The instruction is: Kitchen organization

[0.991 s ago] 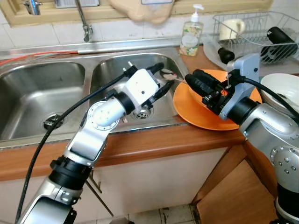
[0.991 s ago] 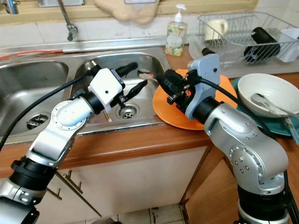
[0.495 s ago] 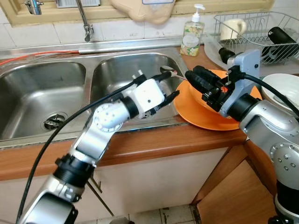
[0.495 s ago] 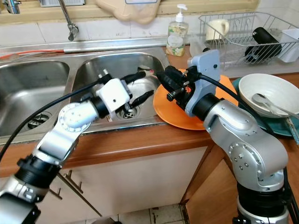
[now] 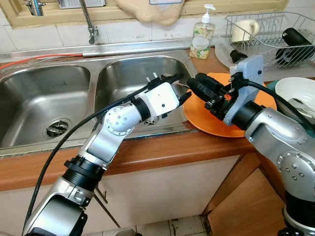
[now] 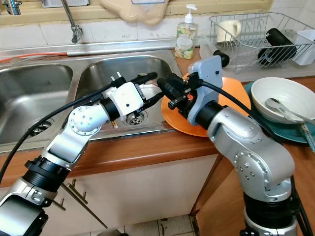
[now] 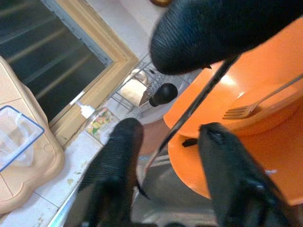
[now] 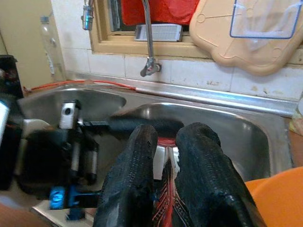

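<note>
**Two grippers meet at the sink's edge, most of the tidying still ahead**

From where I stand, both arms reach to the seam between the right sink basin (image 5: 128, 83) and the orange plate (image 5: 221, 125) on the wooden counter (image 5: 162, 147). The right gripper (image 6: 165, 88) has its fingers pressed close together on something thin with a red part, seemingly a utensil; I cannot say for certain what it is. The left gripper (image 5: 179, 87) holds its fingers spread apart, bracketing that spot without gripping anything.

In the left wrist view a fork (image 7: 251, 105) lies on the orange plate. To my eye, the job is barely begun: the plate, the white bowl (image 6: 278, 98) with its spoon (image 6: 278, 108), and the teal plate beneath are all still out on the counter.

The dish rack (image 6: 256, 34) behind already holds a mug (image 6: 226, 29) and a black item. The soap bottle (image 6: 183, 37) stands near the plate's far edge, and the two arms crowd each other closely, which could make any handover awkward.
</note>
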